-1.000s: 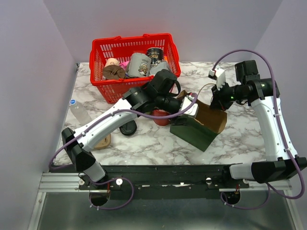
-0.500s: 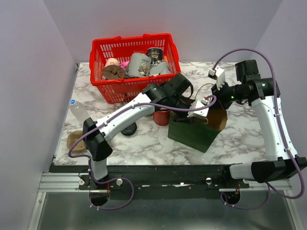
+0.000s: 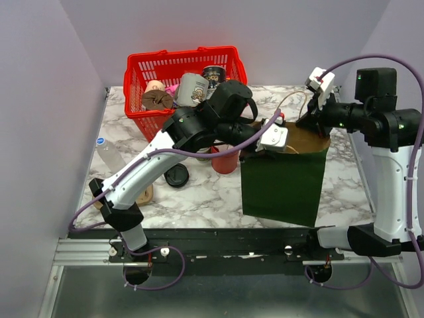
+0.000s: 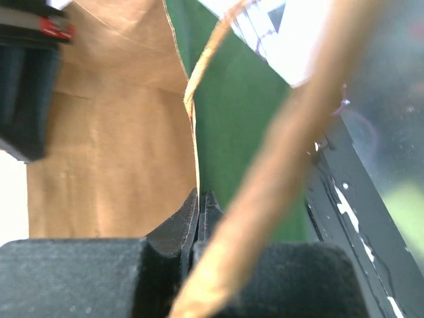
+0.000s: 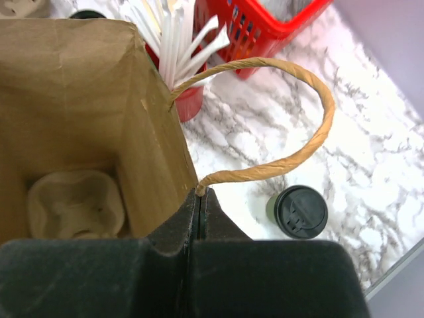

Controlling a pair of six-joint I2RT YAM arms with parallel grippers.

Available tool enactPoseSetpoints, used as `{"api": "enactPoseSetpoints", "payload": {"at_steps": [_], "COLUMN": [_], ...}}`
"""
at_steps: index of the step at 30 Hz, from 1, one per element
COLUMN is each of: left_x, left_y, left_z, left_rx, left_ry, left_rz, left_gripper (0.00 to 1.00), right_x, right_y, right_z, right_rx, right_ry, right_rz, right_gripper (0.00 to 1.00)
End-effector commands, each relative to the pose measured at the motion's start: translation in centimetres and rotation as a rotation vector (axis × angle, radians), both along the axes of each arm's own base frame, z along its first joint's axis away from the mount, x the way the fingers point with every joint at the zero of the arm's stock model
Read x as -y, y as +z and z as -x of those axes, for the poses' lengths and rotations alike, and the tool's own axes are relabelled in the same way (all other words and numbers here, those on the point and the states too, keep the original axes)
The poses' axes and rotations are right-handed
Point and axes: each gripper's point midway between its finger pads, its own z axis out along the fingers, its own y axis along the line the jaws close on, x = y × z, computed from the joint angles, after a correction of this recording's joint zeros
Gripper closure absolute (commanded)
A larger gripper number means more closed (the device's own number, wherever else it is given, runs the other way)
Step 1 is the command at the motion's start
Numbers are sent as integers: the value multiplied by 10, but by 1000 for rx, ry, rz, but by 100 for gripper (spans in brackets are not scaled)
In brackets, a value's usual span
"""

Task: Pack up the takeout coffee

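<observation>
Marble table (image 3: 199, 199), lilac walls (image 3: 46, 79): black-lidded olive-green paper cup (image 5: 297, 212) is stood upright, lid skyward; green paper bag (image 3: 285, 179) is clamped tight by left gripper (image 4: 199, 199) and right gripper (image 5: 200, 195)

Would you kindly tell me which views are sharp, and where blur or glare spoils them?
Top external: evenly lit and sharp, soft shadows on the table. Left wrist: the paper handle near the lens is a blurred band, top right blown out white. Right wrist: bag and lidded cup crisp.
</observation>
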Motion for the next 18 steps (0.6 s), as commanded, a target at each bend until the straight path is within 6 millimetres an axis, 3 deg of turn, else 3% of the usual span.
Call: {"api": "enactPoseSetpoints", "payload": {"at_steps": [1, 6, 9, 10, 12, 13, 18], "left_x": [-5, -7, -8, -8, -9, -10, -11], "left_y": [15, 1, -13, -27, -27, -40, -48], "left_z": [10, 9, 3, 1, -1, -4, -2], "left_rx": [-10, 37, 100, 101, 156, 160, 147], "left_ry": [-17, -20, -4, 3, 12, 21, 19], "left_rz": [4, -32, -56, -83, -65, -91, -102], "left_gripper": [100, 100, 100, 100, 100, 100, 100], "right_x": [-4, -3, -4, -4, -3, -4, -5], "right_y": [-1, -15, -22, -26, -27, -30, -35], "right_z": [26, 27, 26, 25, 21, 18, 15], "right_rx": [-86, -119, -125, -135, -129, -125, -111], "right_ry": [26, 24, 26, 28, 21, 20, 23], "right_rz": [-31, -22, -23, -22, -17, -18, -23], "right_gripper": [99, 99, 99, 99, 99, 99, 99]}}
